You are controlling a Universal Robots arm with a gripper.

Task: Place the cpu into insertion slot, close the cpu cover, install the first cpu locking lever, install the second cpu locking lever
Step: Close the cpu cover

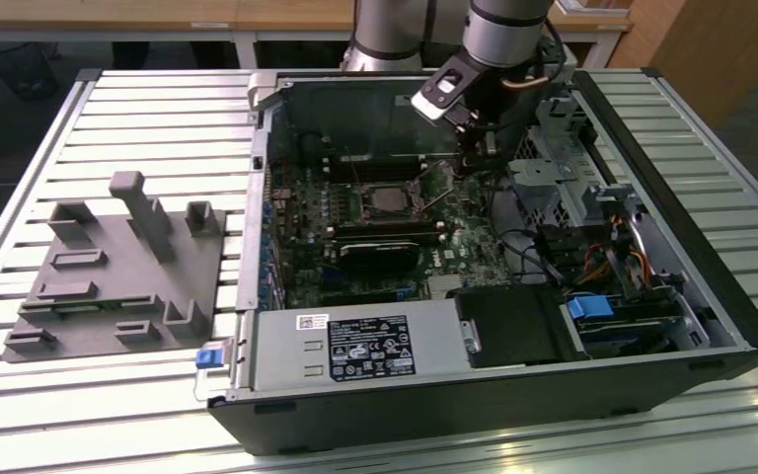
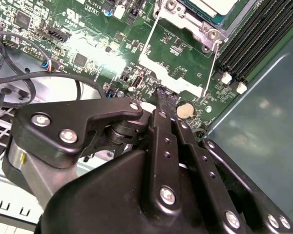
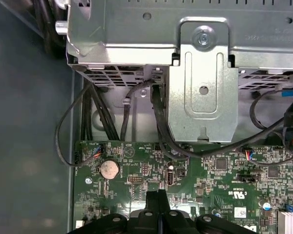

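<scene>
The cpu (image 1: 386, 202) (image 2: 212, 6) lies in the insertion slot (image 2: 188, 22) on the green board. Beside it, toward the exterior view's right, the cpu cover (image 2: 151, 62) stands swung open, and the board shows through its window. A thin wire locking lever (image 2: 214, 63) runs along one side of the cover, unlatched. My gripper (image 1: 474, 156) (image 2: 162, 97) (image 3: 158, 195) is shut, its fingers pressed together. Its tip is at the cover's free edge. I cannot tell whether the tip is touching the cover or pinching it.
Black memory slots (image 2: 254, 44) lie beside the socket, and a coin battery (image 3: 109, 169) is near my fingertips. A metal drive cage (image 3: 200, 73) and loose cables (image 3: 63, 136) stand close by. A black cooler (image 1: 379, 255) sits in front of the socket. A grey fixture (image 1: 115, 267) rests at the exterior view's left.
</scene>
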